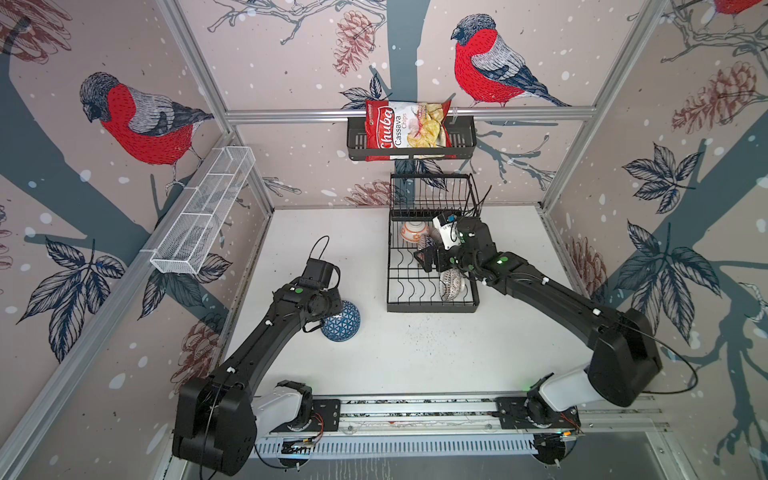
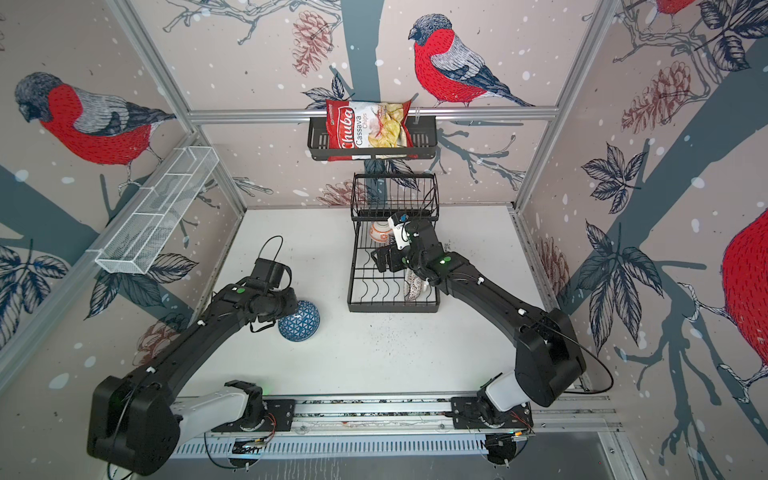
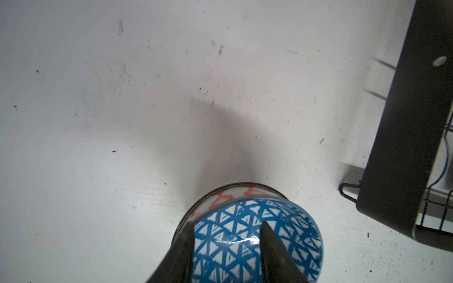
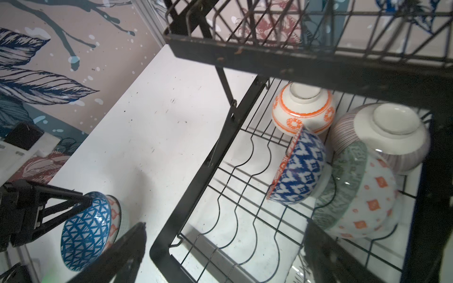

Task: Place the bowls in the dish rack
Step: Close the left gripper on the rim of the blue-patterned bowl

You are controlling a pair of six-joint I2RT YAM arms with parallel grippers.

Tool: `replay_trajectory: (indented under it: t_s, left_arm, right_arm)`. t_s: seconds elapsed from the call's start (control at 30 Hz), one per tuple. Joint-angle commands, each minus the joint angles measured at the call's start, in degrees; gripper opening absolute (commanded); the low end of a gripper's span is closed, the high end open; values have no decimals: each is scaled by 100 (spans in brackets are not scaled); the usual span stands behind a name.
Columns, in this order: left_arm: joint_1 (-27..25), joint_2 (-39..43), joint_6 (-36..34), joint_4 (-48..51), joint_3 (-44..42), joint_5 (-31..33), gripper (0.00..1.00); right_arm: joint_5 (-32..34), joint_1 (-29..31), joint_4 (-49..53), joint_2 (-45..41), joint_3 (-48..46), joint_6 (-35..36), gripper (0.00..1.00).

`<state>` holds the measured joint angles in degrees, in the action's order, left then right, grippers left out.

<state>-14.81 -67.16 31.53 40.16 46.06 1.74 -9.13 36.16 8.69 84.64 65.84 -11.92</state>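
- The left gripper (image 3: pixel 226 225) was seen closed to a middling width on a blue-and-white triangle-patterned ceramic bowl (image 1: pixel 343 324), with a dark finger (image 3: pixel 183 245) set at either side of its rim.
- That bowl was nested against a white bowl with orange markings (image 3: pixel 228 198). The pair was tipped on its side in the left half of the white tabletop (image 1: pixel 415 353), between the left edge and the rack.
- The right gripper (image 4: pixel 228 245) was spread wide and empty above the lower tier of the black two-tier wire dish rack (image 1: pixel 432 308), which was placed at the tabletop's back edge.
- Towards the back of that tier, an orange-banded white bowl (image 4: pixel 304 110) and a pink-lined bowl (image 4: pixel 382 137) were set upside down.
- A blue-and-white zigzag bowl (image 4: pixel 299 171) and a green-rimmed bowl with orange diamonds (image 4: pixel 362 196) were leant on their sides just beside them.
- A white bowl with dark markings (image 1: pixel 451 286) was stood on edge near the rack's front-right corner.
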Motion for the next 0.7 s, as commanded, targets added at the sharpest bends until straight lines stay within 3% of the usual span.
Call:
replay_trajectory:
  t_s: [0.0,0.23,0.67]
  left_arm:
    - [4,-79,52,171,-30,134,44]
    - [0,-97,73,128,-119,75,42]
    - [2,69,-107,203,-30,-241,41]
  right_arm:
    - [126,-36,-126,-79,-36,54,100]
    - [359,-218,-9,-270,-184,32,100]
    - [136,-404,-130,-361,-355,-44,100]
